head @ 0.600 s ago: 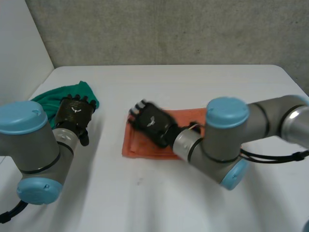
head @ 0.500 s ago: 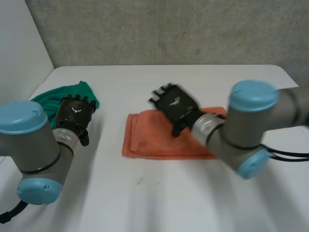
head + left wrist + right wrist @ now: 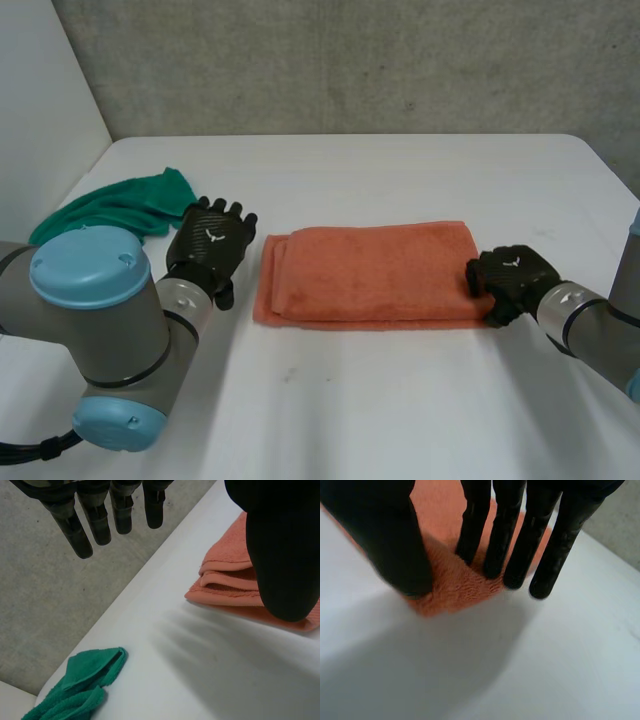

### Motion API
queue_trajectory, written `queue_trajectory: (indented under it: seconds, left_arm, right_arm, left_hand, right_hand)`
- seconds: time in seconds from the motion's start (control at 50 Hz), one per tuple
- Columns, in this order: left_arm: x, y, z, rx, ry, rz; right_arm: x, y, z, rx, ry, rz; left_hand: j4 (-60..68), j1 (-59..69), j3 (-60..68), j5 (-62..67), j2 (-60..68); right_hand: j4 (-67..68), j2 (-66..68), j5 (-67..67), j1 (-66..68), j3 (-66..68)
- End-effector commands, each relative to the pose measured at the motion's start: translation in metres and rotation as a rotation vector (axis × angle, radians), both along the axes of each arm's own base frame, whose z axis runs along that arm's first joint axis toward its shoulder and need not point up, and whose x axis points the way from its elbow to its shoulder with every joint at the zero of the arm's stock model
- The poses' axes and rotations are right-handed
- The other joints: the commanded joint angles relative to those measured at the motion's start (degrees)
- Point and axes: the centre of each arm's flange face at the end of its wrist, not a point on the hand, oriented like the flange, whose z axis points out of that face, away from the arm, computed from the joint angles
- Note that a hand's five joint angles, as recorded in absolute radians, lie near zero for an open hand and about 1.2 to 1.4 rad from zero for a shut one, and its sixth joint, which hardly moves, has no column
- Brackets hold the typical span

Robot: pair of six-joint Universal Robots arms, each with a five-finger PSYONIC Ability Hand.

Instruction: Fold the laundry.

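An orange towel lies folded into a flat rectangle in the middle of the white table. My right hand is at the towel's right end. In the right wrist view its straight fingers rest on that end of the orange towel, with the thumb over the near corner; the hand is partly closed. My left hand hovers just off the towel's left end, open and holding nothing. In the left wrist view its fingers hang straight above the table, with the towel's layered left edge beside the thumb.
A crumpled green cloth lies at the table's far left, behind my left hand, and appears at the lower left as the green cloth in the left wrist view. A grey wall stands behind the table.
My right hand has swept from the towel's left end across it to its right end. My left hand has moved right, from the green cloth to the towel's left end.
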Motion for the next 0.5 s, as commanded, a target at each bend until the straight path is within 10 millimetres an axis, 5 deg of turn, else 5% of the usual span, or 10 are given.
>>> queue_trajectory:
  seconds: [0.02,0.14,0.3,0.42,0.5]
  left_arm:
    - [0.003,-0.001,0.002,0.001,0.004,0.01]
    - [0.007,-0.001,0.023,-0.048,0.04,0.018]
    - [0.017,-0.011,0.056,-0.134,0.089,0.058]
    - [0.02,-0.015,0.059,-0.14,0.104,0.072]
    - [0.02,-0.017,0.06,-0.123,0.155,0.078]
  right_arm:
    - [-0.002,-0.013,0.0,-0.03,0.022,-0.016]
    - [0.008,-0.029,0.037,-0.158,0.018,-0.031]
    - [0.127,0.033,0.073,-0.287,-0.057,0.33]
    - [0.186,0.078,0.059,-0.289,-0.111,0.555]
    - [0.216,0.106,0.021,-0.214,-0.125,0.71]
  left_hand:
    - [-0.8,-0.1,-1.1,-1.9,-0.8]
    - [-1.0,-0.3,-1.3,-2.1,-1.0]
    - [-1.3,-0.6,-1.6,-2.4,-1.3]
    - [-1.3,-0.6,-1.6,-2.4,-1.3]
    - [-1.2,-0.5,-1.5,-2.2,-1.1]
  right_hand:
    - [22.3,22.0,23.3,32.2,22.4]
    - [22.3,22.0,23.3,32.2,22.4]
    - [22.3,22.0,23.3,32.2,22.4]
    - [22.3,22.0,23.3,32.2,22.4]
    - [22.3,22.0,23.3,32.2,22.4]
